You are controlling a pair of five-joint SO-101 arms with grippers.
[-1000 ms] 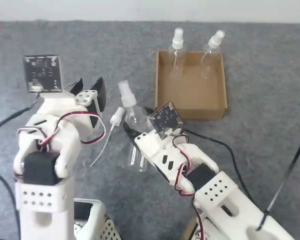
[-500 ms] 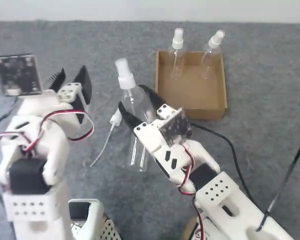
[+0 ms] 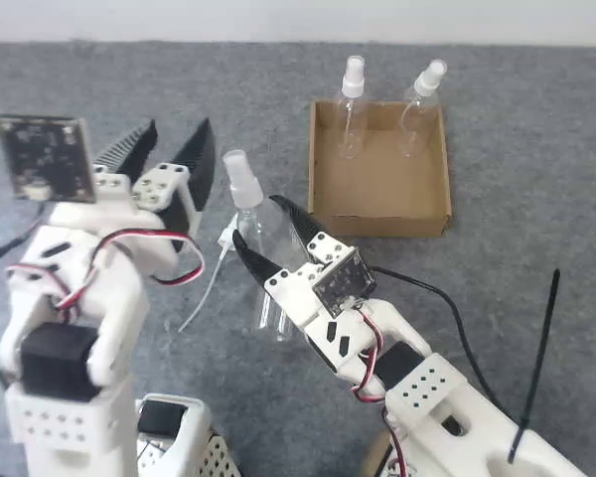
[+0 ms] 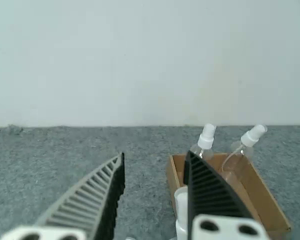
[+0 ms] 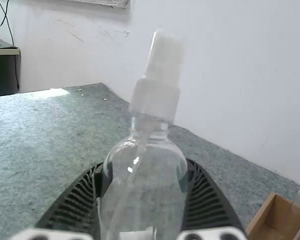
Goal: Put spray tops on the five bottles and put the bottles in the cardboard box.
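High view: right claw [image 3: 259, 221] is clamping the capped bottle [image 5: 145, 165] and lifting it upright off the worktop [image 3: 497, 298]; left claw [image 3: 177, 129], spread wide, is moving nearer the bottle; cardboard box [image 3: 377, 214] is sitting just beyond the right claw, so boxing's probably next.

On the table [image 3: 536, 149], far right, a box [image 3: 379, 204]; inside, against its far wall, two bottles [image 3: 352, 119] side by side. Just left of the box, an upright bottle [image 3: 256, 211] within the right gripper [image 3: 261, 224]. Further left, apart, the left gripper [image 3: 179, 127]. Below the upright bottle, a spray top [image 3: 228, 236] and possibly two more bottles [image 3: 271, 310], lying flat.
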